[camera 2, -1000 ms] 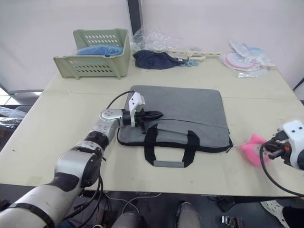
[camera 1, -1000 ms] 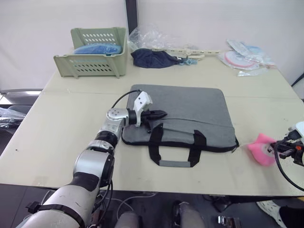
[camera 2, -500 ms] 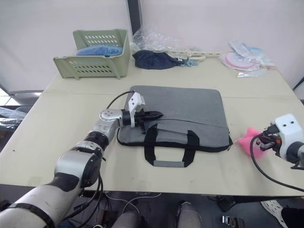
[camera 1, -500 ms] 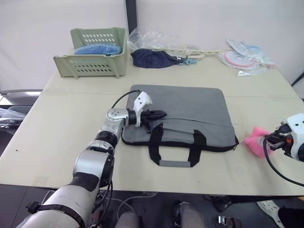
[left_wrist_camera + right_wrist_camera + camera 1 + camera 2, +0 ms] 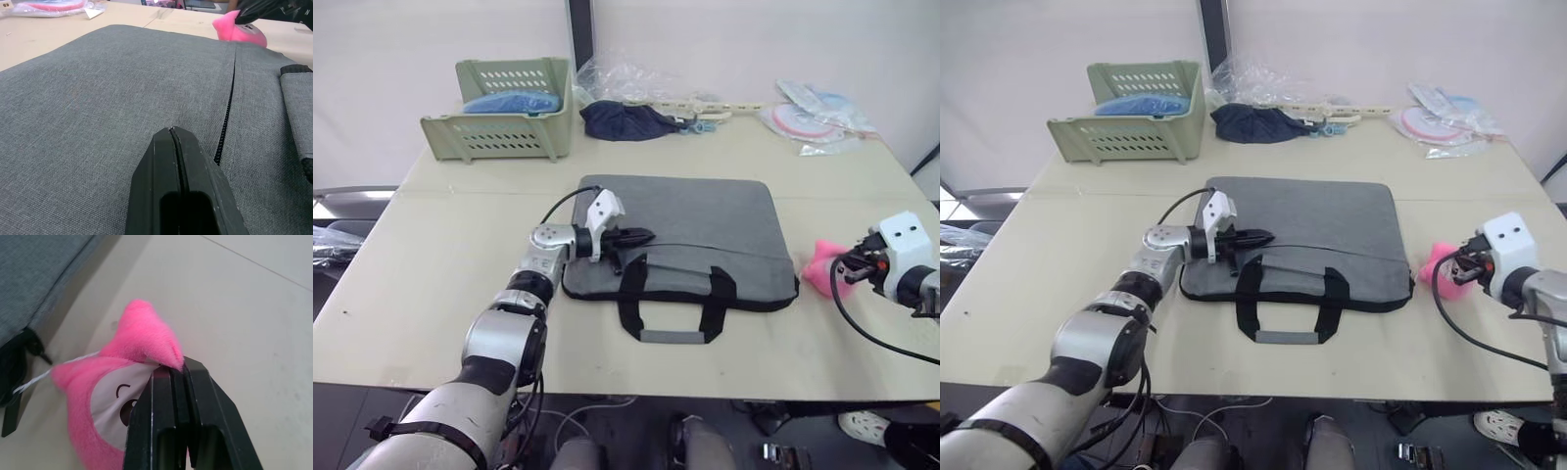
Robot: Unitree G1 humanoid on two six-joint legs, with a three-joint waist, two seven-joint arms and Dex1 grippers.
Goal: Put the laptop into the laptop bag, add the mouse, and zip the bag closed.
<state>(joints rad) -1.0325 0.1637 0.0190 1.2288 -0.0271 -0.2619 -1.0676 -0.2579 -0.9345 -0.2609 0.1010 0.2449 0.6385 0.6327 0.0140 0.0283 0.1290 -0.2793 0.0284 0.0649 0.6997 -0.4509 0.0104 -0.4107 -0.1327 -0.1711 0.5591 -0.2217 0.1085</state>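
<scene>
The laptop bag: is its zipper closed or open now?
Closed along the stretch in view: in the left wrist view the laptop bag shows its zipper teeth meshed, no gap. The zipper's ends cannot be judged.

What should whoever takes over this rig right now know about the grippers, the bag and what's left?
Left gripper: shut, resting on the laptop bag beside its zipper line.
Right gripper: shut, holding the pink plush, just off the bag's right end.
Bag lies flat, handles toward the robot; the zipper looks closed along the stretch in the left wrist view.
Contents can't be told.
Left: confirm laptop and mouse are inside, finish zipping.
</scene>
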